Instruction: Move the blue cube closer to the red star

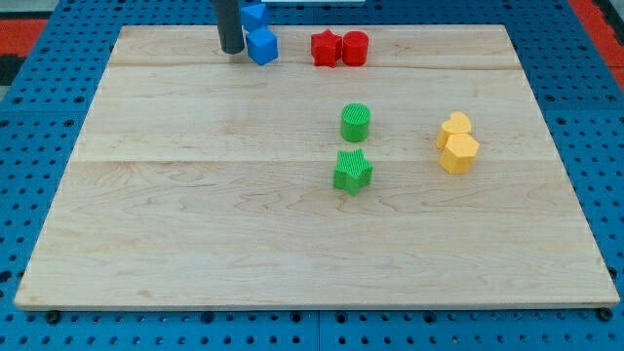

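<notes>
The blue cube [262,46] sits near the top edge of the wooden board [195,214], left of centre. The red star [325,48] lies to its right, with a gap between them. My tip [231,50] stands just left of the blue cube, touching or nearly touching its left side. A second blue block [254,15] sits right behind the cube at the view's top, partly hidden by the rod.
A red cylinder-like block [355,48] touches the red star's right side. A green cylinder [356,122] and a green star [352,172] sit mid-board. Two yellow blocks [456,143] lie together at the right.
</notes>
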Motion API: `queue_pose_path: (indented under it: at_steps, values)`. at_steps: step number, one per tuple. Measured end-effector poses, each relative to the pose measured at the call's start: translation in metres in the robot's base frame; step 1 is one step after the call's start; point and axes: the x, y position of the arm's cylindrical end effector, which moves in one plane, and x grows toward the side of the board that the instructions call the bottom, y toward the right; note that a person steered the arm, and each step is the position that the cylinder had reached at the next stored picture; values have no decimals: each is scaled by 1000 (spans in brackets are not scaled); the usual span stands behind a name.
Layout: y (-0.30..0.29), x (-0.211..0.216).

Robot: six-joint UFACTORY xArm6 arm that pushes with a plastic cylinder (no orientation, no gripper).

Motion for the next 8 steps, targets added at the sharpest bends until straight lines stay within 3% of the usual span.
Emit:
queue_pose_path:
  at_steps: [3, 4, 5, 6, 7, 8]
  values:
    - [37, -17]
    - [22, -45]
    - [9, -54]
    - [-53, -55]
    - [-53, -55]
    - [16, -54]
